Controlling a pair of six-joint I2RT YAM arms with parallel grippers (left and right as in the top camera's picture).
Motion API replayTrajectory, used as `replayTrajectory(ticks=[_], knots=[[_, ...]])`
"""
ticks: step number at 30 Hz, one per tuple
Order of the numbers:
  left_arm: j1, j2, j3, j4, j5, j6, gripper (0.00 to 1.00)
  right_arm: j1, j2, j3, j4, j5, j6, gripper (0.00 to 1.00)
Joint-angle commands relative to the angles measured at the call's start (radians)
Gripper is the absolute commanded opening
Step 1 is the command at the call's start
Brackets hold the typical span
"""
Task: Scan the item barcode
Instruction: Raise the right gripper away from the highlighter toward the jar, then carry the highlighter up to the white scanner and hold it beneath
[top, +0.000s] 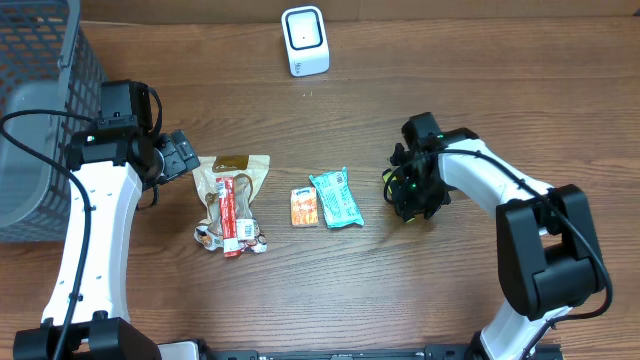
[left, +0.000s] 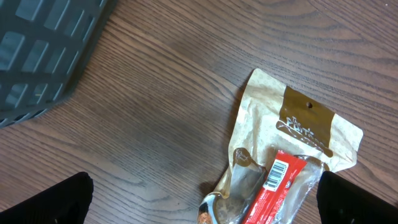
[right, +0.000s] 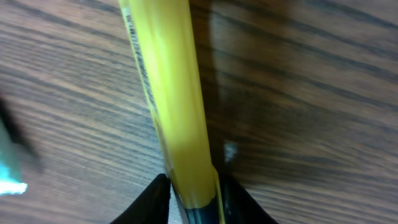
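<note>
Pickup step: R gripper (right: 191, 198), center-right in overhead view, pinches yellow packet (right: 168, 93) lying on table (top: 450, 90). L gripper (top: 183, 155) wide, empty. Next: lift, turn barcode twd scanner (top: 304, 40), top center.

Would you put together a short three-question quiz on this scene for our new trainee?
1. True or false: the left end effector is open and holds nothing.
2. Which thing does the right end effector grip? A) the teal packet B) the yellow item C) the orange packet
3. Fill in: in the overhead view, the white scanner sits near the ____ edge of the picture.

Key: 1 true; 2 B; 3 top.
</note>
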Motion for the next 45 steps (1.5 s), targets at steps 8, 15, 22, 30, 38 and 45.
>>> replayTrajectory(ticks=[8,15,22,30,38,45], knots=[[-0.002,0.006,-0.003,-0.002,-0.01,0.004,1.0,0.091,0.023,-0.033,0.038,0.134,0.13,0.21],[-0.002,0.006,-0.003,-0.001,-0.01,0.004,1.0,0.139,0.023,-0.033,0.065,0.215,0.182,0.2],[-0.002,0.006,-0.003,-0.001,-0.01,0.004,1.0,0.139,0.023,-0.033,0.082,0.2,0.182,0.17],[-0.002,0.006,-0.003,-0.001,-0.01,0.004,1.0,0.137,0.023,0.022,0.059,0.154,0.18,0.04],[-0.002,0.006,-0.003,-0.001,-0.01,0.004,1.0,0.136,0.023,0.475,-0.27,0.158,0.098,0.04],[-0.002,0.006,-0.003,-0.001,-0.01,0.004,1.0,0.136,0.044,1.075,-0.494,0.159,0.061,0.03]])
